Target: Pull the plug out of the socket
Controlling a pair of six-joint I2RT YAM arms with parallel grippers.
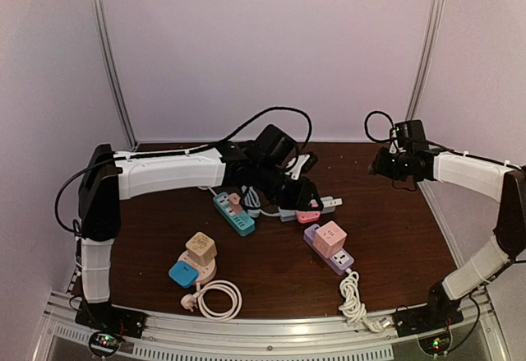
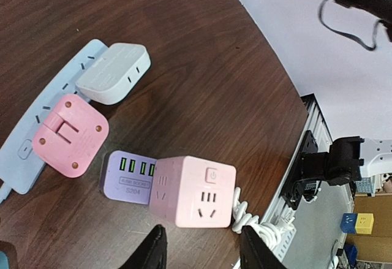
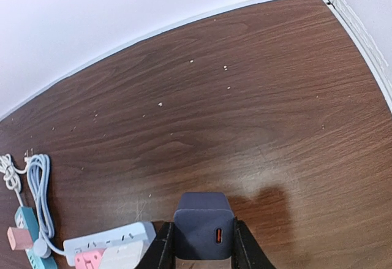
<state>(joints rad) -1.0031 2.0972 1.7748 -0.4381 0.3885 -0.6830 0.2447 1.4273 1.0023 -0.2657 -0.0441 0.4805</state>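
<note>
– status of the left gripper (image 2: 202, 253)?
– released, fingers apart above the pink cube socket (image 2: 193, 189), nothing between them.
– and the dark blue plug (image 3: 202, 223)?
– clenched in the right gripper (image 3: 203, 247), held above the table (image 3: 275, 97), apart from the pale power strip (image 3: 104, 241) to its left.

The dark wooden table (image 1: 394, 229) carries a teal power strip (image 1: 234, 213) at ten o'clock, a pale blue strip (image 2: 18, 168) near twelve and a purple strip (image 1: 339, 260) at four. A round pink socket base (image 1: 207, 273) lies at eight, a looped white cord (image 1: 218, 299) at seven, a bundled white cord (image 1: 353, 293) at five.
</note>
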